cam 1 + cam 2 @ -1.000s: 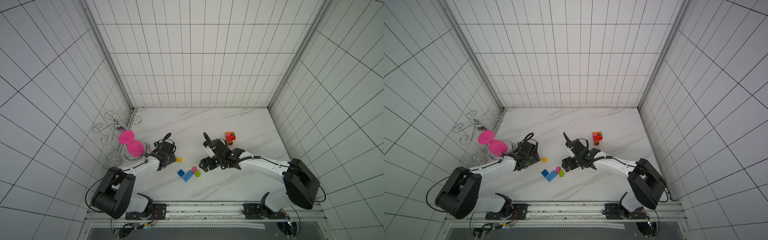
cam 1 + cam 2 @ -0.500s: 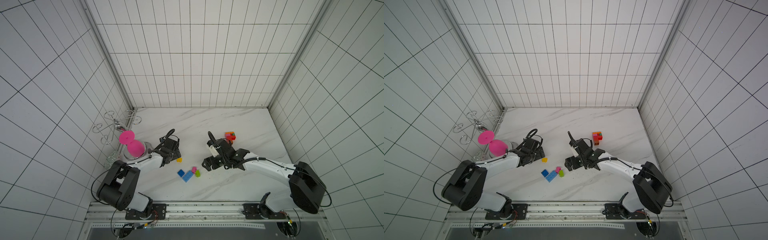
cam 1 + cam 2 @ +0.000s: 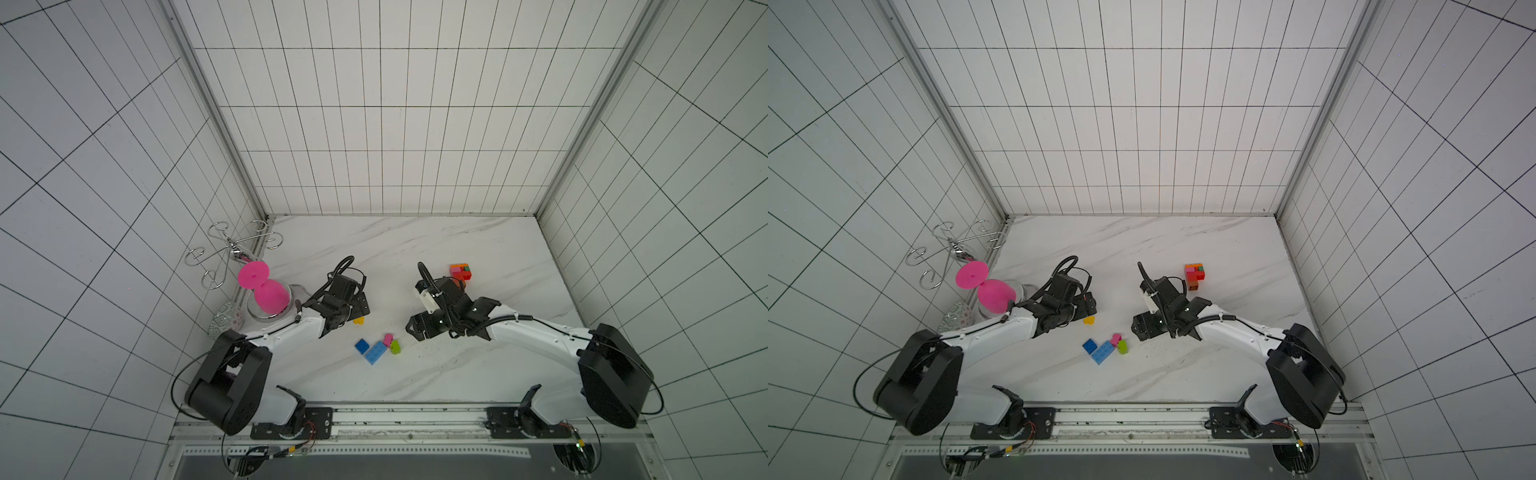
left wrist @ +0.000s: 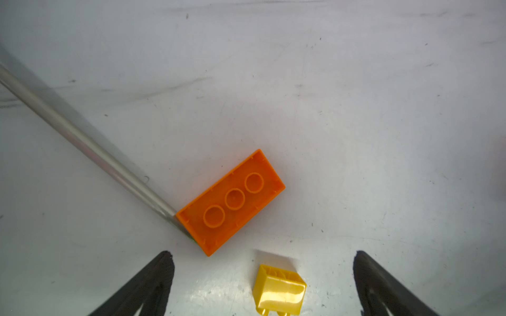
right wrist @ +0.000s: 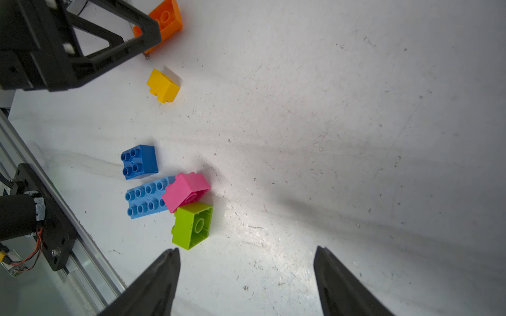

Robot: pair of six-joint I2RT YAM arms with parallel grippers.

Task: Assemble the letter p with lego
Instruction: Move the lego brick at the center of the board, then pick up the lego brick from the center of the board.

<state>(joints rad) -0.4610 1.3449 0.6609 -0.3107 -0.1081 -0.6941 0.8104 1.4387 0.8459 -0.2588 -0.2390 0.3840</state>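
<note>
- A pink hourglass-shaped thing (image 3: 262,286) stands upright on a shiny round metal dish (image 3: 293,308), close to the left wall.
- A silver wire stand (image 3: 232,249) with curled ends sits behind it, in the far left corner.
- A patterned white-and-green ball (image 3: 226,326) lies just beside the dish, against the wall.
- The surface (image 3: 415,245) is white with grey marble veins.
- White tiled walls (image 3: 395,124) enclose three sides.
- An aluminium rail (image 3: 415,420) runs along the near edge.
</note>
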